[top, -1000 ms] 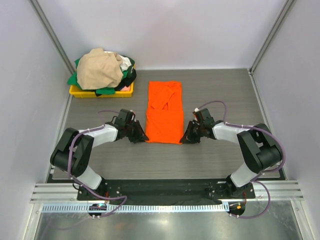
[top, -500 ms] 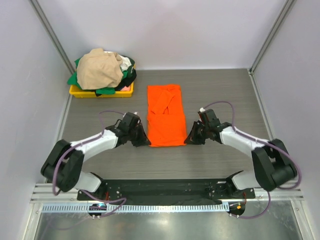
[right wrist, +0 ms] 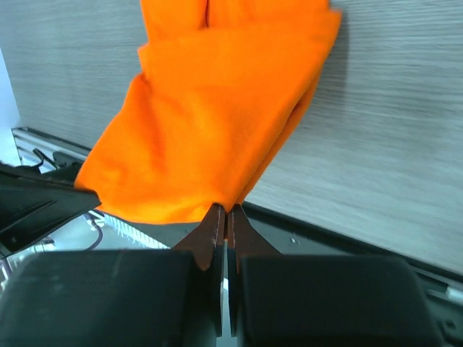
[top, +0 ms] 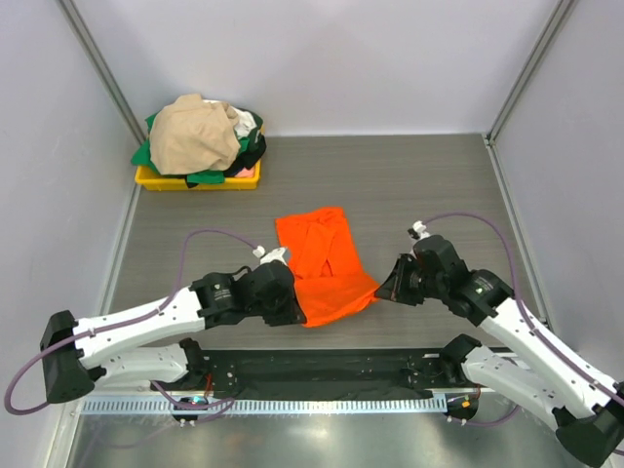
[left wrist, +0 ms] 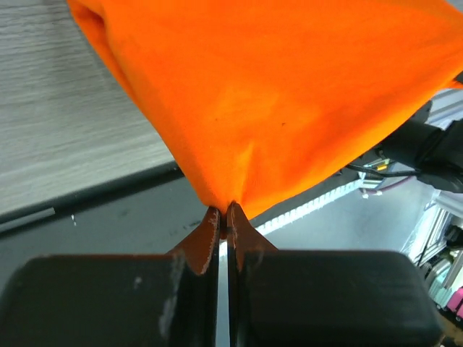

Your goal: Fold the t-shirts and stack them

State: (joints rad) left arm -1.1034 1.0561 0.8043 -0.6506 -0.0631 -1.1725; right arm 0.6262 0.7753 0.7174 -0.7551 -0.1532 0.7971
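While the grey wood-grain table (top: 419,185) sits between pale walls (top: 341,58), left gripper (left wrist: 223,217) and right gripper (right wrist: 221,215) pinch corners of the soft orange t-shirt (top: 325,265).

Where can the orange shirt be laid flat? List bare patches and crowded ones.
Free: the far table strip from the yellow bin to the right wall; the patch between bin and left arm. Crowded: the near edge, where left claw and right claw pinch the orange shirt.
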